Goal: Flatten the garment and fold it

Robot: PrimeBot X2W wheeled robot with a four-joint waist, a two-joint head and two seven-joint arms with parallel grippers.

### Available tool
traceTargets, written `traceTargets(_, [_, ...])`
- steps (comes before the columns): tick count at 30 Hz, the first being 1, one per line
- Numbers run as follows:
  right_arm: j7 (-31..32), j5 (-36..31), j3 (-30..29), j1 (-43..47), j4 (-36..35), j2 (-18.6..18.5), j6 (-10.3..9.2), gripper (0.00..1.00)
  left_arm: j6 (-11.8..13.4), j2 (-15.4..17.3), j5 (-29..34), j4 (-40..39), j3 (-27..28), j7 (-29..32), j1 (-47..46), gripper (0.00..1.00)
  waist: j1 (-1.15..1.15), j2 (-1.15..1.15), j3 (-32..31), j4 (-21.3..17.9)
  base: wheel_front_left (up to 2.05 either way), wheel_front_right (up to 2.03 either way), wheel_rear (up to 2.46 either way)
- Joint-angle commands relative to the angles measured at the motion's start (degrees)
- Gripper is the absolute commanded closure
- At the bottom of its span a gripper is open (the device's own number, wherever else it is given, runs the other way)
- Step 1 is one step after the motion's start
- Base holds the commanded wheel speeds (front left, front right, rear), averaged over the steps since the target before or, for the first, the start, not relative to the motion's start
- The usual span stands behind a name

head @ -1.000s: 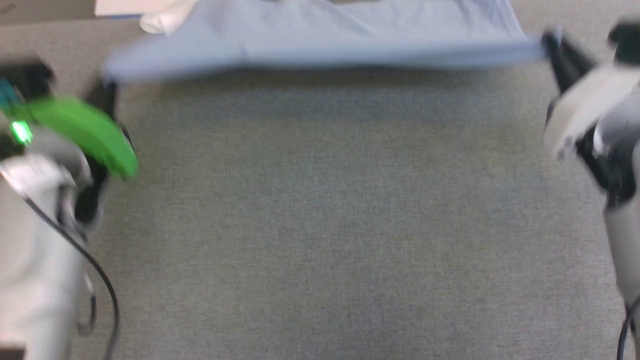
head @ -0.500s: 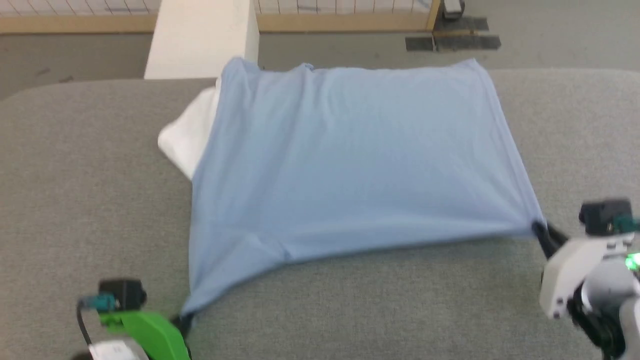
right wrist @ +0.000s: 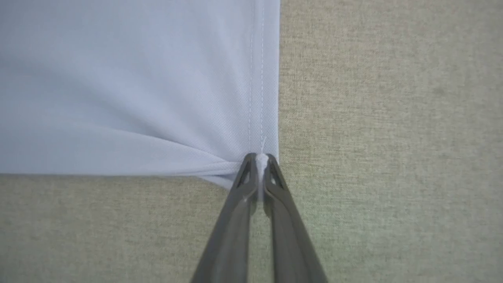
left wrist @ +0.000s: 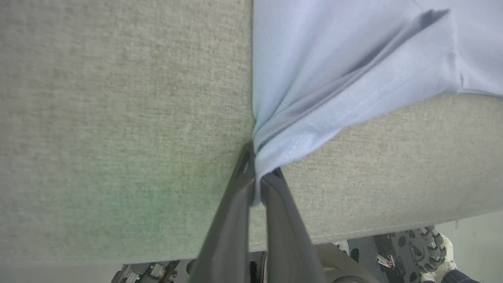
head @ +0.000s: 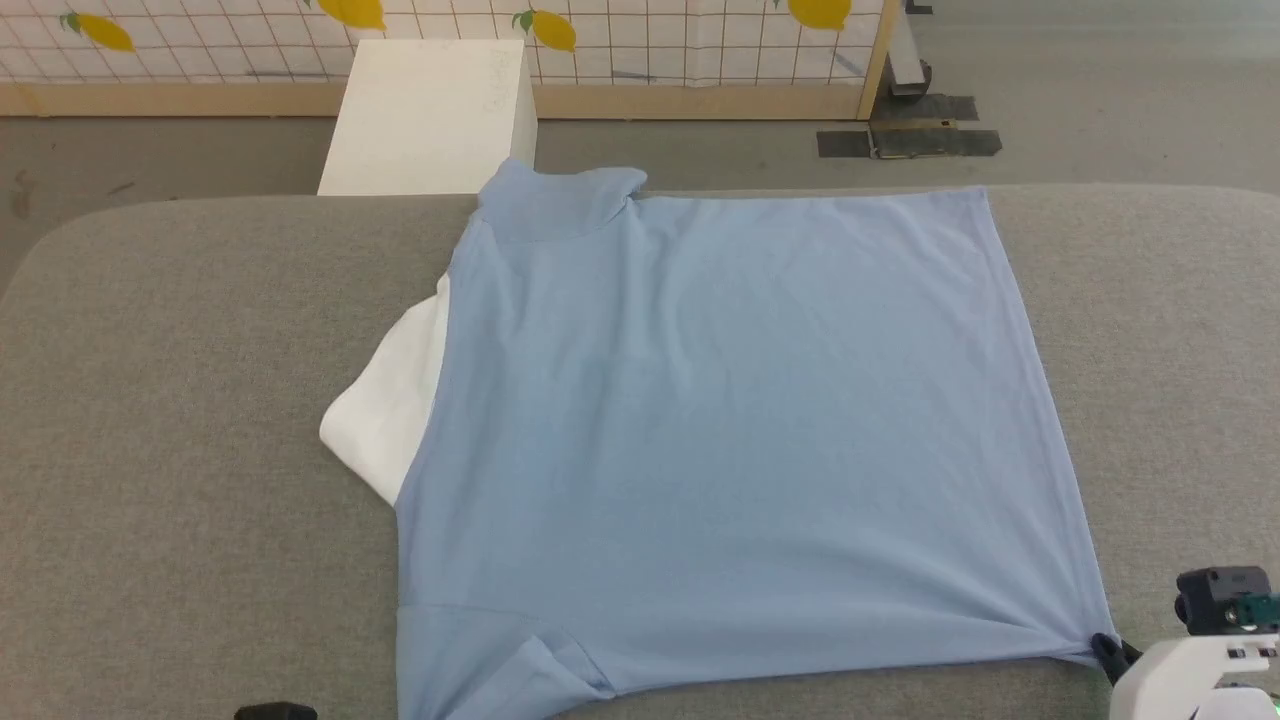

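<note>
**Where your three cameras sit**

Your head camera looks forward and down from high over the near side of the grey table [head: 200, 400]. It takes in most of the shirt [head: 720, 430] and the floor [head: 1100, 80] beyond. Each wrist camera looks closely along its own left gripper [left wrist: 259, 169] or right gripper [right wrist: 260, 157] at one near shirt corner. The head view shares the right-hand corner.

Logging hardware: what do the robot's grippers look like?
The left gripper and right gripper each have two long, dark grey, tapering fingers with triangular cut-outs near the tips. The right wrist's white housing carries a black camera with a teal plug.
</note>
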Motion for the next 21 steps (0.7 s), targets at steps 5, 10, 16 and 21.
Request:
traceTargets(5, [-8.44,-0.54,-2.57,2.62,-1.00,3.35,-0.10,1.00,0.40,-1.32,4.29,0.42,-1.34,-6.28,1.62,1.00,0.01,0.00,-0.37,0.04,0.00,0.00,0.00])
traceTargets(10, [-18.70,-0.87,-0.12,2.95,-0.85,5.25,-0.10,1.00,0.69,-3.64,13.17,1.87,-2.40,-19.09,-4.25,1.00,0.01,0.00,-0.38,-0.11,0.00,0.00,0.00])
traceTargets(16, [-27.27,-2.37,2.00,-0.25,-0.52,4.92,-0.10,1.00,1.83,-5.72,20.57,4.96,-3.04,-30.07,-12.13,1.00,0.01,0.00,0.35,-0.85,0.00,0.00,0.00])
traceTargets(21, [-27.75,-3.87,3.44,-4.65,-1.49,3.48,-0.10,1.00,2.35,-6.01,22.52,6.69,-1.97,-32.42,-19.26,1.00,0.01,0.00,1.74,-1.74,0.00,0.00,0.00])
